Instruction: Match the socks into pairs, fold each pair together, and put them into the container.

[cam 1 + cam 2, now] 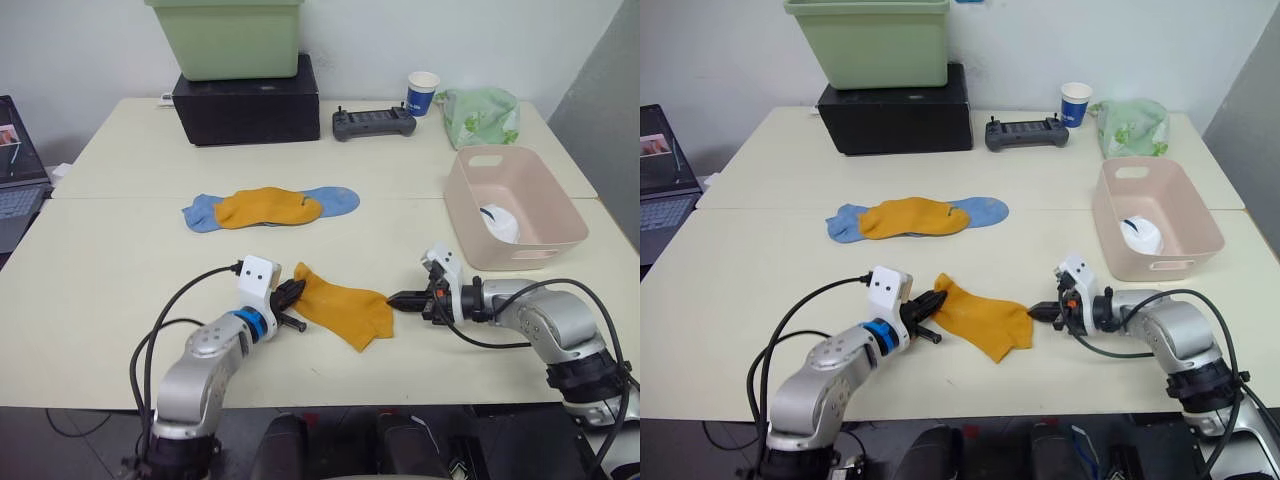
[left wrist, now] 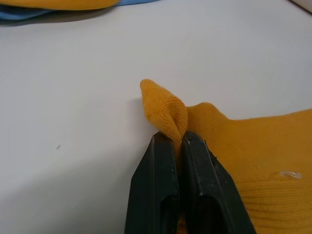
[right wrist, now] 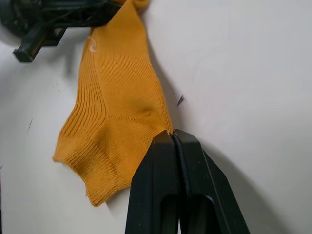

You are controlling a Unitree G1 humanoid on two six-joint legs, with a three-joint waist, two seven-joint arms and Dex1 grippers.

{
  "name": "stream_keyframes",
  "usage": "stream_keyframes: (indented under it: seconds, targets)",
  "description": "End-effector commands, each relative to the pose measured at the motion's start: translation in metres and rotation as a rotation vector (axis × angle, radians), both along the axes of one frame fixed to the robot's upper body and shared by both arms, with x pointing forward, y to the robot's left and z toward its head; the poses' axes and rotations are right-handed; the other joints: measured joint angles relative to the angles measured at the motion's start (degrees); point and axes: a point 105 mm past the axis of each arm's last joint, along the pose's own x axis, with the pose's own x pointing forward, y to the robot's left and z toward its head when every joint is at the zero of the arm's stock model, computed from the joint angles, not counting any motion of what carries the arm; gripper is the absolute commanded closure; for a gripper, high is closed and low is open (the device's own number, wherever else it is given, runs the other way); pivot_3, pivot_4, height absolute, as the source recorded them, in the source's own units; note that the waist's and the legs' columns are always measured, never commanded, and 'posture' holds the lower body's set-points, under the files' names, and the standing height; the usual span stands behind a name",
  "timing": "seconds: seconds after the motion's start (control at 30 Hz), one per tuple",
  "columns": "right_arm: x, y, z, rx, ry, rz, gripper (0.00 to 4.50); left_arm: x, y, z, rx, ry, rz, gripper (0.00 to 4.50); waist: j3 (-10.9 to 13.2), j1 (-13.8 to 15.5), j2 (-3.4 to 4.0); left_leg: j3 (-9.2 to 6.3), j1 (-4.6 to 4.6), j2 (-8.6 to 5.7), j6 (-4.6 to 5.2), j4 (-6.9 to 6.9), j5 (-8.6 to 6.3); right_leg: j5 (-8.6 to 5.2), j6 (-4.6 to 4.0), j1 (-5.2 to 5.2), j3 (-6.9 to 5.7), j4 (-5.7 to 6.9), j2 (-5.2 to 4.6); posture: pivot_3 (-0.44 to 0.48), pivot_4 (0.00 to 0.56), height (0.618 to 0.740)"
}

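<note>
A mustard-orange sock (image 1: pixel 345 305) lies stretched on the table's front middle. My left gripper (image 1: pixel 293 293) is shut on its bunched left end (image 2: pixel 168 109). My right gripper (image 1: pixel 392 298) is shut on the edge of its right end, where the ribbed cuff (image 3: pixel 92 156) spreads out. A second mustard-orange sock (image 1: pixel 268 207) lies mid-table on top of two light blue socks (image 1: pixel 338 200). The pale pink container (image 1: pixel 500 255) stands at the right with a white sock (image 1: pixel 500 222) inside.
At the back stand a light green tub (image 1: pixel 228 35) on a black box (image 1: pixel 247 100), a black controller (image 1: pixel 373 122), a paper cup (image 1: pixel 422 93) and a green plastic bag (image 1: pixel 480 115). A laptop (image 1: pixel 15 185) sits off the table's left edge.
</note>
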Motion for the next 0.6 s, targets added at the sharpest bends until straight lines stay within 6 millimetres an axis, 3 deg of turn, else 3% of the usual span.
stream_keyframes:
  seconds: [0.03,0.07,0.17,0.27,0.33,0.5,0.6]
  targets:
    - [0.009,0.000,0.011,0.020,-0.044,0.000,4.47,-0.003,-0.001,0.010,-0.009,-0.038,0.043,4.50,0.0,0.0,0.00,0.00,0.00,0.00,0.00,0.00,0.00,0.00,0.00,0.01,-0.01,0.00,0.00,0.000,0.150,0.740]
    - [0.010,0.001,0.012,0.026,-0.041,0.002,4.47,-0.004,-0.002,0.010,-0.014,-0.038,0.040,4.50,0.0,0.0,0.00,0.03,0.00,-0.02,0.00,0.01,0.00,0.00,0.00,0.01,0.01,0.00,-0.01,0.000,0.150,0.740]
    - [0.009,0.001,0.012,0.001,-0.075,0.021,4.50,-0.001,0.002,0.012,-0.039,-0.036,0.027,3.69,0.0,0.0,0.00,0.02,0.00,-0.01,0.00,-0.01,0.00,0.00,0.00,0.00,0.00,-0.01,0.00,0.000,0.150,0.740]
    - [0.012,-0.002,0.019,0.036,-0.086,-0.023,3.86,-0.003,0.003,0.015,-0.061,-0.030,-0.020,2.80,0.0,-0.1,0.00,0.02,0.00,0.00,-0.01,-0.02,0.00,0.00,0.00,-0.01,0.00,-0.01,0.02,0.000,0.150,0.740]
    - [0.010,-0.005,0.025,0.042,-0.118,-0.030,3.19,-0.004,0.012,0.019,-0.055,-0.033,-0.050,2.18,0.0,-0.1,0.00,0.03,0.00,0.00,-0.01,-0.02,0.00,0.00,0.00,-0.02,0.00,-0.01,0.02,0.000,0.150,0.740]
    - [-0.019,-0.002,0.041,0.017,-0.244,0.111,1.46,-0.007,0.049,0.037,0.064,-0.086,-0.197,0.61,0.0,-0.1,0.00,-0.03,-0.01,0.04,-0.02,-0.05,0.01,-0.01,0.00,-0.04,-0.06,-0.01,0.06,0.000,0.150,0.740]
    - [-0.039,0.006,0.040,-0.028,-0.323,0.217,1.46,-0.015,0.059,0.043,0.182,-0.141,-0.362,0.61,0.0,-0.1,0.01,-0.01,0.01,0.03,-0.02,-0.10,0.00,-0.01,0.00,-0.03,-0.06,-0.09,0.06,0.000,0.150,0.740]
